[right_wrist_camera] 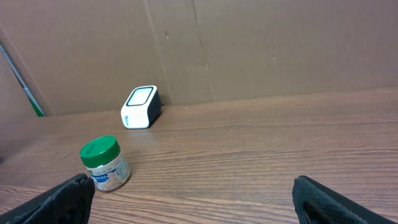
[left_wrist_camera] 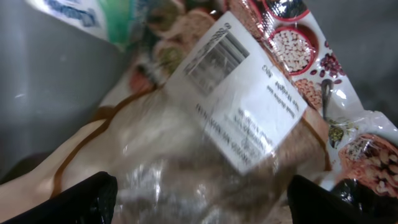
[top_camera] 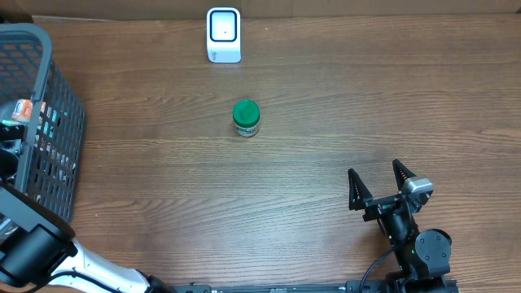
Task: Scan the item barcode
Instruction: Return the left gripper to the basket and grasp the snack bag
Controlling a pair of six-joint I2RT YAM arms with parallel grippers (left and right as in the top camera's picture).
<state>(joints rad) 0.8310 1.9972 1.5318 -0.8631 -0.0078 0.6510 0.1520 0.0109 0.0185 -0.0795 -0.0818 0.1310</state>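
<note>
Reaching for the bag in the basket

My left claw (left_wrist_camera: 199,202) is down in the basket (top_camera: 49,106), open wide. The bag (left_wrist_camera: 249,118) lies right under it, between the two fingers, with its white barcode label (left_wrist_camera: 233,93) facing up. I think this is the grab step. Next I must close softly on the bag, lift it out and show the label to the scanner (top_camera: 223,34). My right claw (top_camera: 374,168) hangs open over the tabletop (top_camera: 326,98), far from the bag
</note>
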